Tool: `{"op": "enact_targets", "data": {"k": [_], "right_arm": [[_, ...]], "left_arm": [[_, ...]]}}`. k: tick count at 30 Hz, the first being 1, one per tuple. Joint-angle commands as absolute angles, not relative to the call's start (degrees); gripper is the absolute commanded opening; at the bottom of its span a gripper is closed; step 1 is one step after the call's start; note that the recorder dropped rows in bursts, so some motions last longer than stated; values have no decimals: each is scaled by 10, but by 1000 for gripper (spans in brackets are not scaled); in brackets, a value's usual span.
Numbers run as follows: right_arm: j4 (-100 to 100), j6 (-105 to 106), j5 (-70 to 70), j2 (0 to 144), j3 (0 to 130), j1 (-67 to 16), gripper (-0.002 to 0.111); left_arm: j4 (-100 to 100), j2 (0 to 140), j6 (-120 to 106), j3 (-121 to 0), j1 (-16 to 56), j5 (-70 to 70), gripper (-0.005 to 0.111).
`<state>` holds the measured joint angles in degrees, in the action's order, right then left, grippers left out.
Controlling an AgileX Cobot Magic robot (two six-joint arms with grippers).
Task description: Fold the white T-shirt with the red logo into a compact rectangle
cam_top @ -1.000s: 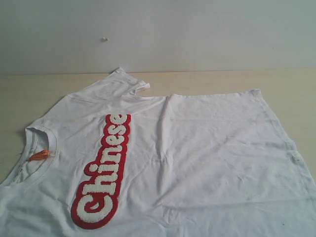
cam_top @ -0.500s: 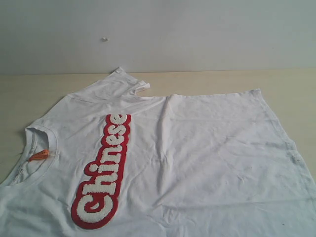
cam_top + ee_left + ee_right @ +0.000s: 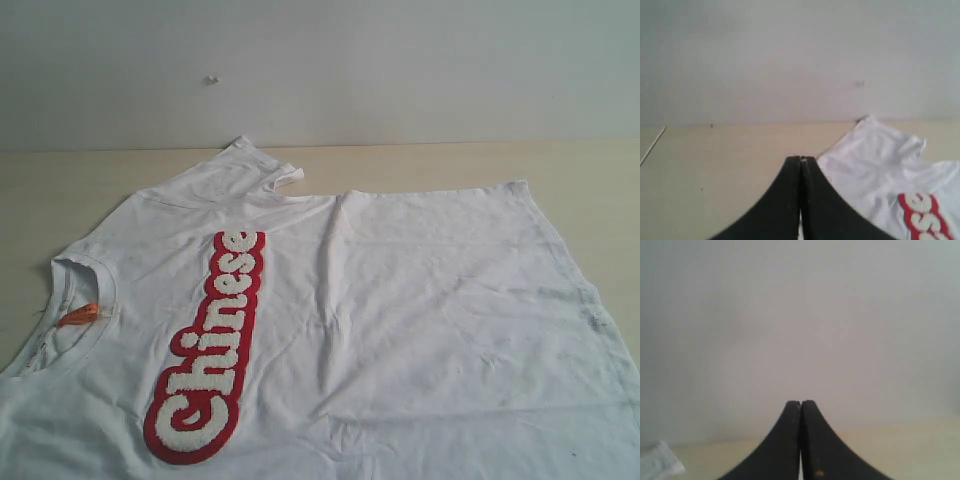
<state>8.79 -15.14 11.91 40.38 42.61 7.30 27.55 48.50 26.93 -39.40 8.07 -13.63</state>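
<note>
The white T-shirt [image 3: 400, 310] lies spread flat on the wooden table, collar with its orange tag [image 3: 78, 315] to the left and hem to the right. The red logo [image 3: 208, 350] with fluffy white letters runs along the chest. One sleeve [image 3: 250, 165] is bunched at the far edge. Neither arm shows in the exterior view. In the left wrist view my left gripper [image 3: 800, 160] is shut and empty, off the shirt, with the sleeve [image 3: 875, 150] and a bit of the logo [image 3: 922, 215] beside it. My right gripper [image 3: 800, 402] is shut and empty, with a white cloth corner [image 3: 657, 462] at the edge.
The light wooden table [image 3: 450, 160] ends at a pale grey wall [image 3: 400, 70] behind the shirt. Bare tabletop shows along the far edge and at the far left [image 3: 40, 200].
</note>
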Motion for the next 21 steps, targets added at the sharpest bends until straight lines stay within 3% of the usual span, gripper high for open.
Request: {"op": "enact_targets", "data": {"k": [1,3,6,9,12,17,20,21], "right_arm": [[74,-72,194,509,463,77,0],[48,0,240,576,490,77,0],[-37,156,355,670,554,77,0],[-134,319,489,738,616,77,0],[-200,501,611,786,643,75,1],[-169,570,615,824,643,34,11],[-140,570,603,845,643,13,16],[-138,570,603,850,643,9,17]], "left_arm": [[217,585,184,-429,90,-181,0],[128,645,47,-464,90,-218,0],[-14,749,-215,-559,90,-384,0],[-44,815,-352,-612,90,-495,0],[-44,852,-535,-617,90,-532,0],[-39,887,-784,-593,90,-547,0],[-39,904,-788,-579,90,-486,13],[-39,912,-788,-579,90,-467,26]]}}
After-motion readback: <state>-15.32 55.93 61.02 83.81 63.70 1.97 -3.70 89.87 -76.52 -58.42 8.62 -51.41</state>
